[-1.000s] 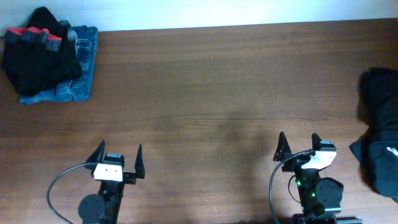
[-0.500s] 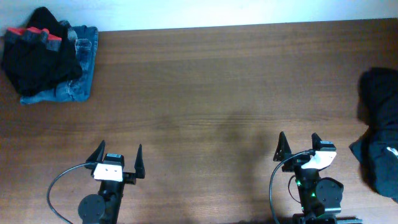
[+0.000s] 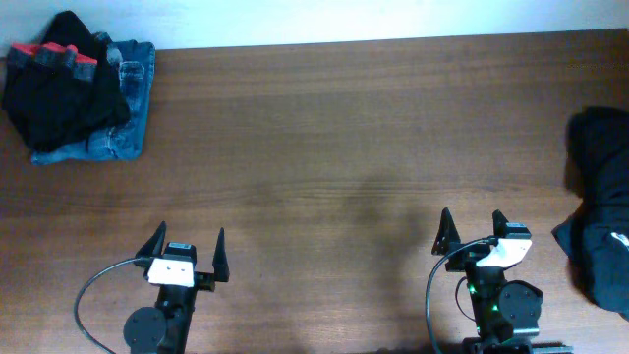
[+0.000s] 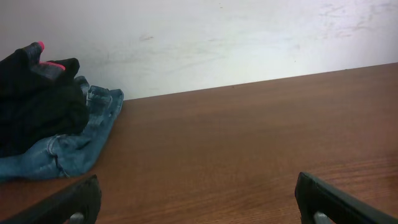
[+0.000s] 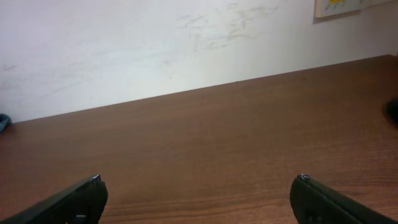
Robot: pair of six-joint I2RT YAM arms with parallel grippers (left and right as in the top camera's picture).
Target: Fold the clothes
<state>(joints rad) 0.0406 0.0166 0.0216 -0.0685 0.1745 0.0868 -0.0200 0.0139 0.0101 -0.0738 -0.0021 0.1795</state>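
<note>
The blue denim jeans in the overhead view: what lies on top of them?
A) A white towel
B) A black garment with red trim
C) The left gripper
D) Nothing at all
B: in the overhead view the black garment with red trim is piled on the blue denim jeans, covering most of them, and the left wrist view shows the same pile.

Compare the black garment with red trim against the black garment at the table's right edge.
The red-trimmed black garment sits at the far left corner; the plain black garment lies at the right edge, cut off by the frame. The first rests on blue jeans; the second lies directly on the table. The first shows red trim; the second shows none. Both are black, soft and bunched up.
</note>
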